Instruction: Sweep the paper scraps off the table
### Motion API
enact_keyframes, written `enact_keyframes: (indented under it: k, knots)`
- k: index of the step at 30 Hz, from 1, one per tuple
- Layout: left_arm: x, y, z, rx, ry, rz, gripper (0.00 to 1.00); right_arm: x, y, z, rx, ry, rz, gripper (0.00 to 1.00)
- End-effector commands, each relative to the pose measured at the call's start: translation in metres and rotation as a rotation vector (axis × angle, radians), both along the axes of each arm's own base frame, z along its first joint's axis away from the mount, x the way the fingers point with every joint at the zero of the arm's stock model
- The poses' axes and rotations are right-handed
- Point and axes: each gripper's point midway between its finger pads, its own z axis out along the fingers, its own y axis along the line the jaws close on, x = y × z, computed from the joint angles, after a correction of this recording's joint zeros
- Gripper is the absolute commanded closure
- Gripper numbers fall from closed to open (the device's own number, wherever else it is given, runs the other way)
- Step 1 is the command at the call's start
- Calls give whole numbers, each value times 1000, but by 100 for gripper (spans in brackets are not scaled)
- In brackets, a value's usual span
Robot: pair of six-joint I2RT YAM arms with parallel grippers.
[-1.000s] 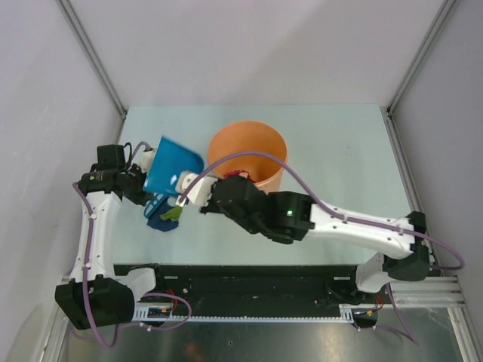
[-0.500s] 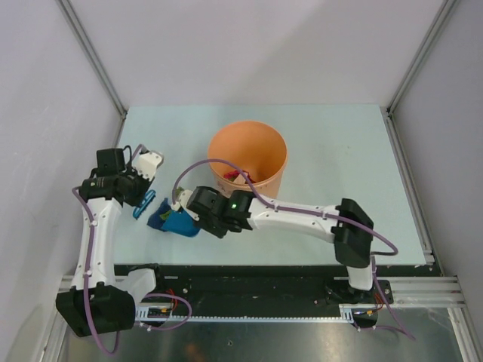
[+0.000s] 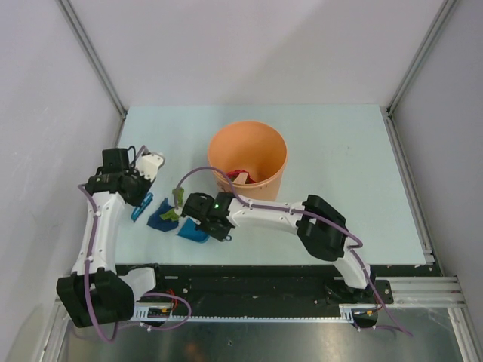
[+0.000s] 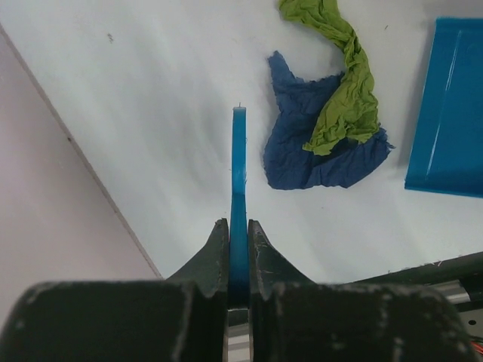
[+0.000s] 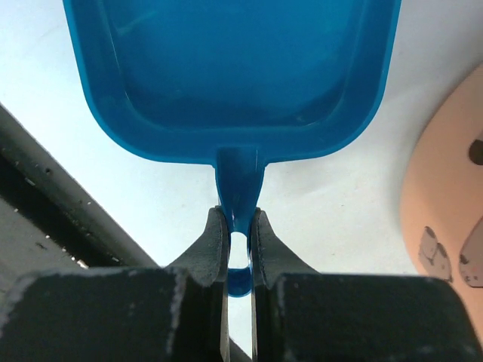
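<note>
Two paper scraps lie on the pale table (image 3: pixel 339 151) at the front left: a dark blue one (image 3: pixel 158 219) with a green one (image 3: pixel 173 213) draped on it. In the left wrist view the dark blue scrap (image 4: pixel 317 147) and the green scrap (image 4: pixel 343 83) lie just right of the brush. My left gripper (image 3: pixel 143 194) is shut on the thin blue brush (image 4: pixel 238 173), seen edge-on, left of the scraps. My right gripper (image 5: pixel 238 220) is shut on the handle of the blue dustpan (image 5: pixel 234 68), which lies empty on the table just right of the scraps (image 3: pixel 193 231).
An orange bucket (image 3: pixel 247 154) stands behind the dustpan at mid table, with red and white scraps (image 3: pixel 240 176) inside; its wall shows in the right wrist view (image 5: pixel 453 196). The grey left wall (image 4: pixel 60 219) is close beside the brush. The black front rail (image 3: pixel 249 275) runs just below.
My right arm has brought the dustpan from up near the bucket down onto the table beside the scraps. My left gripper with the brush has shifted slightly toward the left wall.
</note>
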Motion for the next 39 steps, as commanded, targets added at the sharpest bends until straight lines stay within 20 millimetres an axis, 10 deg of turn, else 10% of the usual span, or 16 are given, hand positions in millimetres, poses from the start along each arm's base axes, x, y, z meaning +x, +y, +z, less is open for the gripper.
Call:
enact_keyframes:
  k: [1,8,15,21,39]
  knots:
    - [4,-5,-23,-47,49,1,100,11,3,12,-22,-56,-28,100]
    - [-3,-43,-56,-185,166,-104,100,7,-2,0,-63,-40,-7,100]
    - [-18,-109,-25,-441,164,-320,100,11,14,-8,10,-6,-2,100]
    - [-39,-123,-12,-513,199,-381,100,18,30,4,111,-25,-4,100]
    - [-19,-36,50,-40,-50,-149,100,16,1,36,137,-221,45,100]
